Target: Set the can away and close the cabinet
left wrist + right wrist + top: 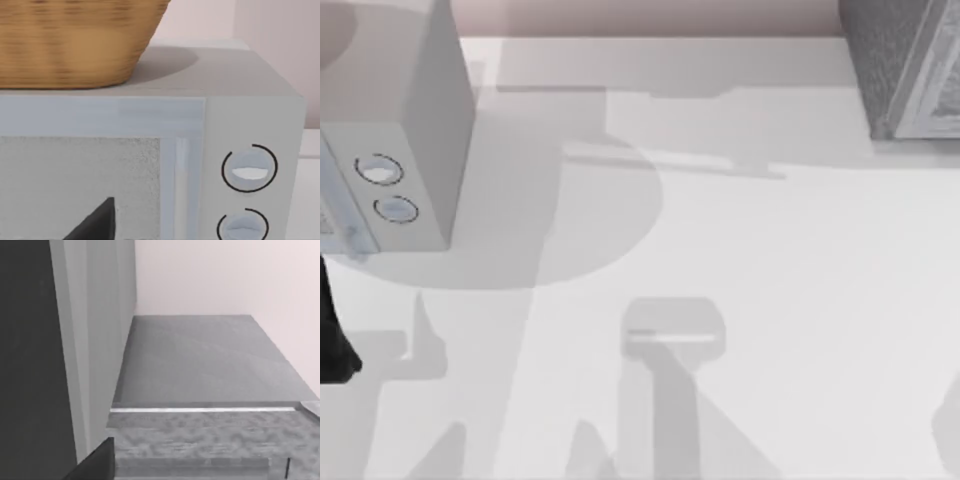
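Looking down on a pale surface point(790, 300) and finding the cabinet point(895, 65) at its far right corner, dark grey and speckled, with its lighter framed door panel point(942, 90) running out of the top view's right edge. Not being able to tell whether that door is open or shut. Noting a smooth pale box point(415, 110) at the far left, well apart from the cabinet, showing two round dials point(378, 170) on its front. Spotting a black part of the left arm point(334, 335) at the left edge, just in front of that box. Facing the pale box at close range in the left wrist view, with a wicker basket point(70, 42) sitting on top of it and a dark wedge of the left gripper point(95, 225) in front of its window; not being able to tell whether this gripper is open or closed. Looking over the cabinet's flat grey top in the right wrist view, with a dark wedge of the right gripper point(97, 462) near it; likewise not being able to tell its state.
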